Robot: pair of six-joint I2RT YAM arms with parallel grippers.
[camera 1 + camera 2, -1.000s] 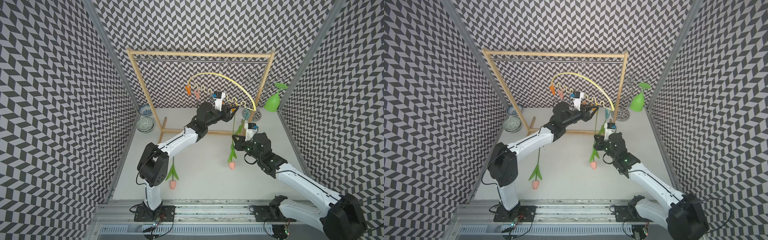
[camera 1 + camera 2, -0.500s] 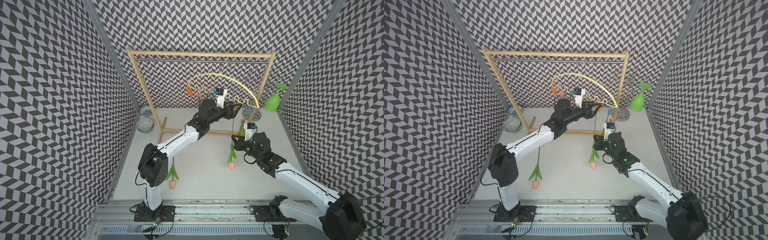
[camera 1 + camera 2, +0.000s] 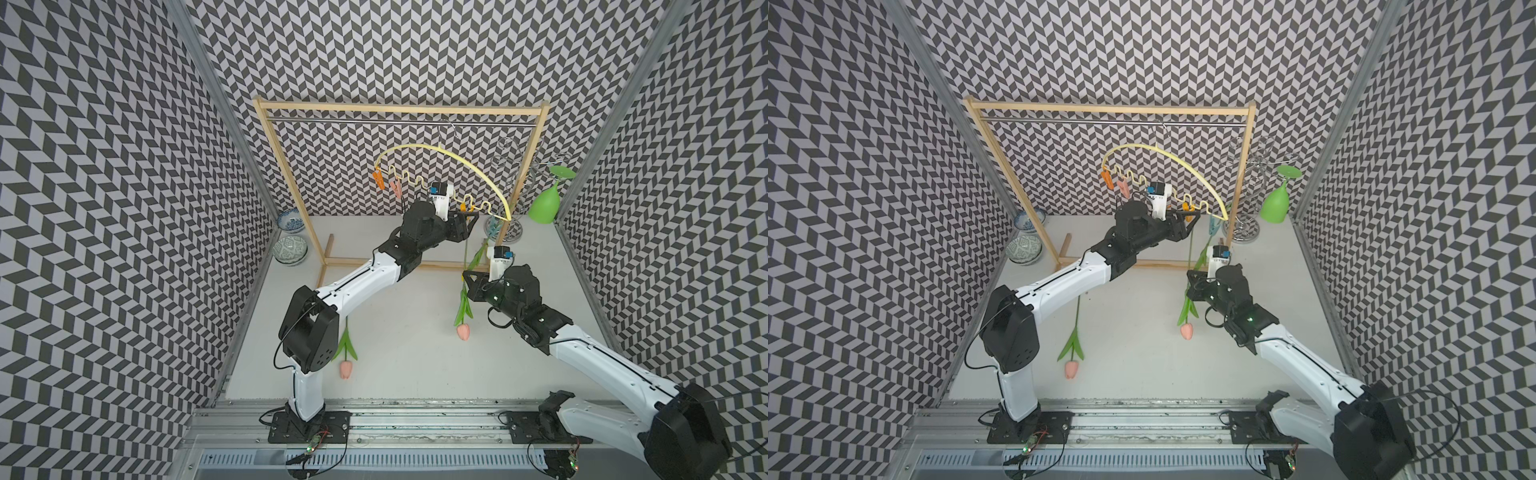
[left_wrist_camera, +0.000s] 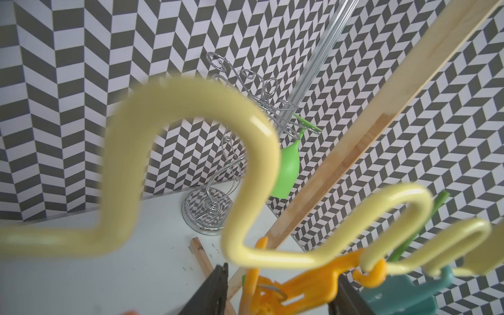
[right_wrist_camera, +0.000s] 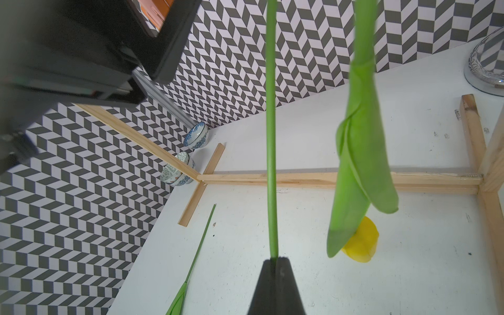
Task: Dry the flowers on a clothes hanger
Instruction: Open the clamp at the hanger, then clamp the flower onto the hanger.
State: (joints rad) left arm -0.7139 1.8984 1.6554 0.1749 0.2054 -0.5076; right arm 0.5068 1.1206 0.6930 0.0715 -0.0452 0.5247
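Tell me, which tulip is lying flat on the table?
The pink tulip by the left arm's base. The other pink tulip hangs head-down, its stem pinched by the right gripper, and the yellow tulip dangles too.

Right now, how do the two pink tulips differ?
The held pink tulip hangs head-down, its stem pinched in the shut right tool. The loose pink tulip lies flat on the table, ungripped. The held one's stem runs up towards the clothes hanger, while the loose one's stem is partly hidden behind the left arm. Both have pink heads and green leaves.
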